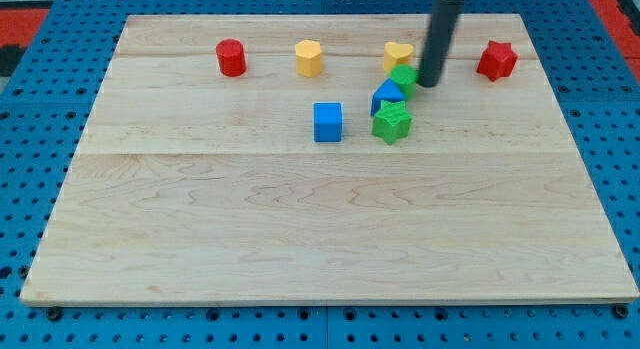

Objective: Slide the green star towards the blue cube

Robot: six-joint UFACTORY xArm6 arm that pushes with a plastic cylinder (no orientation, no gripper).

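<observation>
The green star lies on the wooden board, right of the blue cube, with a gap between them. A second blue block touches the star's top edge. A small green block sits just above that. My tip stands right beside the small green block, up and to the right of the green star.
A red cylinder is at the top left. A yellow block and a yellow heart lie along the top. A red star sits at the top right. The board's edges border blue pegboard.
</observation>
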